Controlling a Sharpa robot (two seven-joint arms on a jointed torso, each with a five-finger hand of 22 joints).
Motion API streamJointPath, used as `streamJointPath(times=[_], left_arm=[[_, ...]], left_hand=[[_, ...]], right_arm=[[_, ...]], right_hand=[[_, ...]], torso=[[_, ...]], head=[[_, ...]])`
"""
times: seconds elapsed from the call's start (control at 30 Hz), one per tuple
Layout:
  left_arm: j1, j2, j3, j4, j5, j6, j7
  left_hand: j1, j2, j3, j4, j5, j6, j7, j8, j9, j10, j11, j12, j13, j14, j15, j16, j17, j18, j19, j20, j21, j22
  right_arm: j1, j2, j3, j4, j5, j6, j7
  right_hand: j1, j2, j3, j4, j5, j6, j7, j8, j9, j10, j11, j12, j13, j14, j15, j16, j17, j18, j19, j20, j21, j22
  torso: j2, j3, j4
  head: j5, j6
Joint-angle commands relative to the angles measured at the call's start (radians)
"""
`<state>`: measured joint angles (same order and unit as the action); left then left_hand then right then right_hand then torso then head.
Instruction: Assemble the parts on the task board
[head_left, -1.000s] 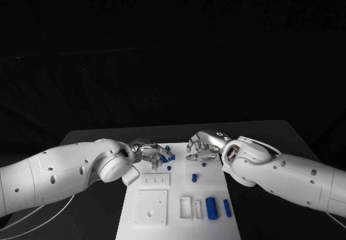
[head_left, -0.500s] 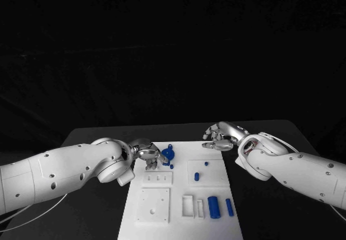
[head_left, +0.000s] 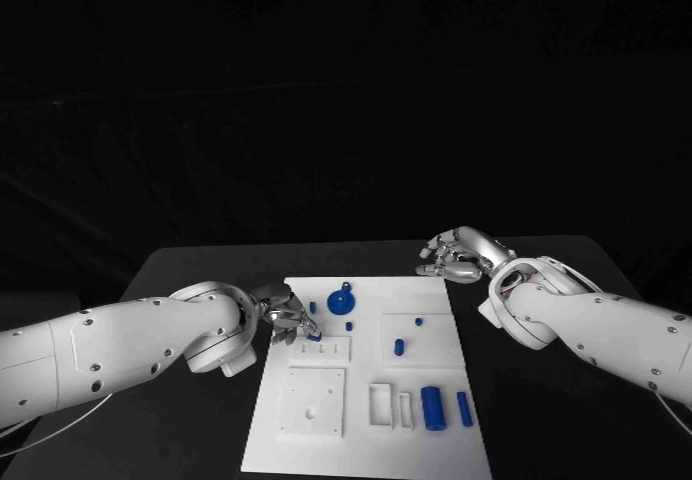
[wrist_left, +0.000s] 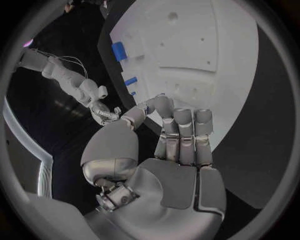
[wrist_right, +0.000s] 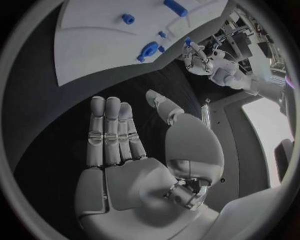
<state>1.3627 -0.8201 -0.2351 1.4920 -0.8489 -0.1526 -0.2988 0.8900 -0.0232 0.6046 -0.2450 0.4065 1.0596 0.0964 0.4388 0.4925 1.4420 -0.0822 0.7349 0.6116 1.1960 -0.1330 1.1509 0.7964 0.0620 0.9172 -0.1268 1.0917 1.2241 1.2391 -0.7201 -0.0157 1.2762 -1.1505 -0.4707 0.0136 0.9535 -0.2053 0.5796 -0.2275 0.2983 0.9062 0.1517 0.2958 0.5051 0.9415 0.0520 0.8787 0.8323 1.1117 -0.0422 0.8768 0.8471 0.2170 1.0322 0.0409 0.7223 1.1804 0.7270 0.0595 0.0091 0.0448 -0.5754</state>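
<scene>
Head view shows the white task board (head_left: 361, 400) lying in the middle of the black desk (head_left: 188, 270), with the left hand (head_left: 286, 325) at its left edge and the right hand (head_left: 459, 255) off its far right corner, above the desk. The left hand's fingers are drawn together, and its fingertips (head_left: 309, 335) touch a small blue part (head_left: 315, 339) at the slotted block on the board's left side; whether they actually pinch that part I cannot tell. From the left wrist camera the same fingers lie side by side with the thumb bent across toward them, at the board's edge (wrist_left: 206, 75). The right hand holds nothing, its fingers loosely apart; the right wrist camera shows its fingers (wrist_right: 106, 130) straight and its thumb out to one side. A round blue knob-like part (head_left: 342, 300) stands near the board's far edge, just beyond the left hand. Two small blue pegs (head_left: 400, 347) stand on the raised square to the right. A thick blue cylinder (head_left: 431, 405) and a thinner one (head_left: 464, 408) lie side by side near the board's near right corner, well apart from both hands.
</scene>
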Motion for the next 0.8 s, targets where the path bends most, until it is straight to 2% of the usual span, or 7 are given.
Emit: streamJointPath(times=[0.03,0.2,0.37,0.57,0.7,0.8], left_arm=[[-0.002,-0.001,-0.001,0.009,-0.074,-0.071,-0.055],[-0.015,-0.003,-0.002,0.019,-0.105,-0.107,-0.059],[-0.025,0.002,-0.002,0.02,-0.152,-0.156,-0.055],[-0.031,0.011,-0.006,0.019,-0.17,-0.153,-0.067],[-0.042,0.017,-0.007,0.02,-0.183,-0.169,-0.07],[-0.053,0.021,-0.007,0.02,-0.196,-0.177,-0.069]], left_hand=[[0.011,0.002,-0.001,0.003,0.005,0.11,-0.079,0.004,0.087,0.003,-0.006,0.005,0.002,0.006,0.0,0.006,0.002,0.018,0.005,-0.098,0.003,0.0],[0.012,-0.003,0.001,0.002,0.008,0.115,-0.081,0.004,0.094,0.002,-0.008,0.017,0.008,0.008,-0.002,0.013,0.006,0.019,0.006,-0.1,0.011,0.0],[0.014,-0.009,0.002,0.002,0.015,0.127,-0.086,0.007,0.104,0.004,-0.013,0.04,0.019,0.014,-0.007,0.029,0.013,0.021,0.012,-0.103,0.026,0.001],[0.015,-0.016,0.006,0.001,0.027,0.137,-0.091,0.013,0.116,0.006,-0.018,0.065,0.031,0.021,-0.013,0.048,0.022,0.022,0.024,-0.105,0.028,0.002],[0.014,-0.016,0.007,0.0,0.031,0.142,-0.095,0.017,0.127,0.003,-0.022,0.089,0.041,0.024,-0.019,0.063,0.027,0.023,0.034,-0.108,0.033,0.007],[0.015,-0.016,0.008,-0.002,0.043,0.145,-0.097,0.019,0.133,0.0,-0.025,0.1,0.045,0.027,-0.023,0.07,0.029,0.025,0.04,-0.111,0.037,0.01]], right_arm=[[0.001,-0.001,0.002,-0.003,0.031,-0.03,0.023],[0.002,-0.002,0.003,-0.001,0.034,-0.036,0.026],[0.002,-0.004,0.004,0.001,0.035,-0.036,0.025],[0.002,-0.005,0.004,0.002,0.036,-0.031,0.022],[0.002,-0.005,0.004,0.004,0.036,-0.033,0.019],[0.002,-0.004,0.004,0.003,0.036,-0.024,0.015]], right_hand=[[0.005,0.007,-0.004,-0.002,0.011,-0.002,0.005,-0.002,0.001,-0.009,-0.001,-0.004,-0.014,-0.009,0.001,-0.008,-0.003,0.038,-0.001,0.01,-0.011,-0.002],[0.006,0.007,-0.006,-0.003,0.019,-0.004,0.006,-0.003,0.002,-0.014,0.001,-0.003,-0.028,-0.013,0.004,-0.014,-0.005,0.041,-0.006,0.017,-0.018,-0.002],[0.005,0.007,-0.007,-0.002,0.023,-0.006,0.007,-0.004,0.002,-0.016,0.001,-0.003,-0.034,-0.015,0.005,-0.017,-0.006,0.042,-0.008,0.02,-0.021,-0.002],[0.004,0.007,-0.009,-0.002,0.033,-0.009,0.008,-0.006,0.002,-0.02,0.003,-0.001,-0.045,-0.019,0.008,-0.021,-0.008,0.044,-0.012,0.025,-0.027,-0.001],[0.004,0.006,-0.01,-0.002,0.037,-0.01,0.009,-0.006,0.002,-0.022,0.004,-0.001,-0.049,-0.021,0.009,-0.022,-0.008,0.045,-0.014,0.027,-0.029,0.0],[0.001,0.003,-0.012,-0.003,0.043,-0.014,0.013,-0.008,0.003,-0.049,0.011,-0.005,-0.067,-0.046,0.021,-0.038,-0.014,0.042,-0.04,0.038,-0.047,0.001]], torso=[[0.0,0.0005,0.0005],[0.002,-0.0009,-0.0015],[0.002,-0.0009,-0.0021],[0.003,-0.0012,-0.003],[0.003,-0.0014,-0.0032],[0.003,-0.0015,-0.0029]], head=[[0.01,-0.01],[0.018,-0.017],[0.019,-0.021],[0.02,-0.028],[0.021,-0.03],[0.018,-0.032]])
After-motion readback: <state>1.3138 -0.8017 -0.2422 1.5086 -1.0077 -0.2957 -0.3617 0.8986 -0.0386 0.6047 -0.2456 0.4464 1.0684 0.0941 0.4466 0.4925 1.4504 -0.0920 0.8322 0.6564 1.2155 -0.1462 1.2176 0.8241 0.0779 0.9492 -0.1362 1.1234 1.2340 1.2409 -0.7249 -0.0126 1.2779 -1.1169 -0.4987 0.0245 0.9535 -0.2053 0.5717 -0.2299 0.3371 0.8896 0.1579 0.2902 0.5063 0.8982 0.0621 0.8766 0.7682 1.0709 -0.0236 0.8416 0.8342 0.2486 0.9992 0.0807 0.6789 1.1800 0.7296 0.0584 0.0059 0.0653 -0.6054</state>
